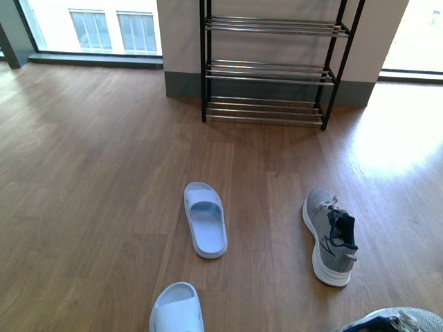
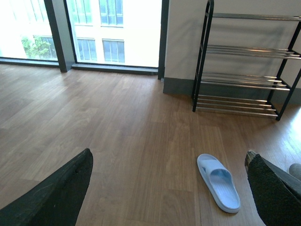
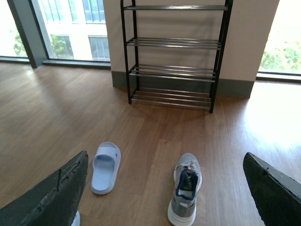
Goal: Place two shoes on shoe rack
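Cropped at the near edge of the front view, a second slide [image 1: 176, 309] and a second sneaker [image 1: 398, 321] are lying closest to the robot. Beyond them, a slide [image 1: 205, 219] is resting left of centre and a sneaker [image 1: 330, 236] to its right, well apart on the floor [image 1: 83, 173]. Both are pointing their toes and long axes roughly toward the rack [image 1: 273, 69], which is standing bare against the far wall. Neither arm is showing here.

From the left wrist, the left gripper [image 2: 168, 157] is hanging with jaws spread wide and holding nothing. The slide [image 2: 218, 182] is lying ahead of it, off-centre and close to one finger [image 2: 275, 193], angled slightly across the line to the rack [image 2: 244, 70].

From the right wrist, the right gripper [image 3: 164, 159] is likewise gaping and empty. The sneaker [image 3: 186, 195] is sitting almost squarely between its fingers [image 3: 51, 197], heel nearest, with the slide [image 3: 105, 167] to one side and the rack [image 3: 174, 56] straight ahead.

The right arm is looking better placed for the sneaker and the left for the slide. Either grasp is probably calling for jaws closing across the shoe's width.
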{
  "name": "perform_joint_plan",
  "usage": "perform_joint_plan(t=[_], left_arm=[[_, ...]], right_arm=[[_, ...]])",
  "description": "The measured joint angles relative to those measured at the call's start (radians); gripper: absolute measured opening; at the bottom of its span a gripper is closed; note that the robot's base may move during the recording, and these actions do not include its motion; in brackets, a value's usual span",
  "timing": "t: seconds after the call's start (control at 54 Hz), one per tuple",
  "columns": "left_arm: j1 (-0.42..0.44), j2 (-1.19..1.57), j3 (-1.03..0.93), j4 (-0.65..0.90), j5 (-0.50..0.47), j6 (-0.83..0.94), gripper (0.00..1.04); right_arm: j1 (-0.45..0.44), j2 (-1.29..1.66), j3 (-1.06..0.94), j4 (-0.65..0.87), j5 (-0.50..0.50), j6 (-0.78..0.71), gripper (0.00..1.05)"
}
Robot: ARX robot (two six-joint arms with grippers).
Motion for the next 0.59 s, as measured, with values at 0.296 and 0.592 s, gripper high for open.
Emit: perform_joint_plan(t=[0.296,0.592], left_arm=[[0.000,0.000,0.000,0.000,0.001,0.000,0.95],[0.000,0.000,0.000,0.000,0.001,0.000,0.95]], right_arm=[[0.000,0.000,0.000,0.000,0.003,0.000,0.96],[-0.123,0.500,0.091,0.108,0.081,0.025,0.96]])
